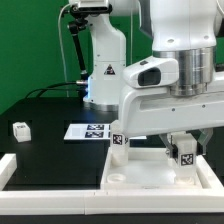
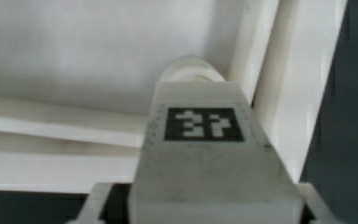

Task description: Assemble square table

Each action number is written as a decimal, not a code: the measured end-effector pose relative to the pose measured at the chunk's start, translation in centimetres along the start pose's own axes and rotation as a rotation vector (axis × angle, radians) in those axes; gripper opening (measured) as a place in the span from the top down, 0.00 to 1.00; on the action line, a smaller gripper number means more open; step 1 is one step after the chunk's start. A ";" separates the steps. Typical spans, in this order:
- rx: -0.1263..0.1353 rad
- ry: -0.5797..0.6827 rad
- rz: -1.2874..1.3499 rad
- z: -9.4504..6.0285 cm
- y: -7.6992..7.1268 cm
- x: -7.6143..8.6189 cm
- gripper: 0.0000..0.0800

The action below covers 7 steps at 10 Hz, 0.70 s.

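Nearest: square top (image 1: 140, 168) on tabletop (image 1: 50, 105), right of centre, first leg (image 1: 118, 140) upright at its left corner. Fingers (image 1: 172, 140) appear clamped on second leg (image 1: 185, 153) at the right corner socket (image 2: 194, 70). Risk: a tilted leg jams and drags the top.

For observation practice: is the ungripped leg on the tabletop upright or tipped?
Upright: the leg rises vertically from a corner of the square top, tag facing camera.

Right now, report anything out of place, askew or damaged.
Nothing looks damaged or spilled. One loose leg lies alone at the exterior view's left, far from the square top. The held leg over the top's corner looks straight.
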State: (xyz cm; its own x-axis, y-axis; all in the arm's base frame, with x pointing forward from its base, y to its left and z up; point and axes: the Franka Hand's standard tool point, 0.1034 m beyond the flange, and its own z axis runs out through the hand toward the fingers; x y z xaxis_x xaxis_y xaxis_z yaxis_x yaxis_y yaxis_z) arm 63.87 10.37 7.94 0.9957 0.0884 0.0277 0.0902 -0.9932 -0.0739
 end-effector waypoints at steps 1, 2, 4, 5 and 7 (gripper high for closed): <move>-0.002 0.008 0.042 0.1 0.0 0.0 0.64; -0.008 0.047 0.088 0.1 -0.2 -0.1 0.64; -0.004 0.108 0.290 0.1 -0.2 -0.1 0.64; 0.009 0.128 0.420 0.1 -0.4 0.1 0.64; 0.065 0.135 0.663 0.3 0.2 0.2 0.64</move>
State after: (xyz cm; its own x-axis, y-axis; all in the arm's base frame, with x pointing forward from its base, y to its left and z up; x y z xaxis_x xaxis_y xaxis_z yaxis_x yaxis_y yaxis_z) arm 64.07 10.24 7.67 0.8297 -0.5525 0.0798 -0.5335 -0.8269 -0.1779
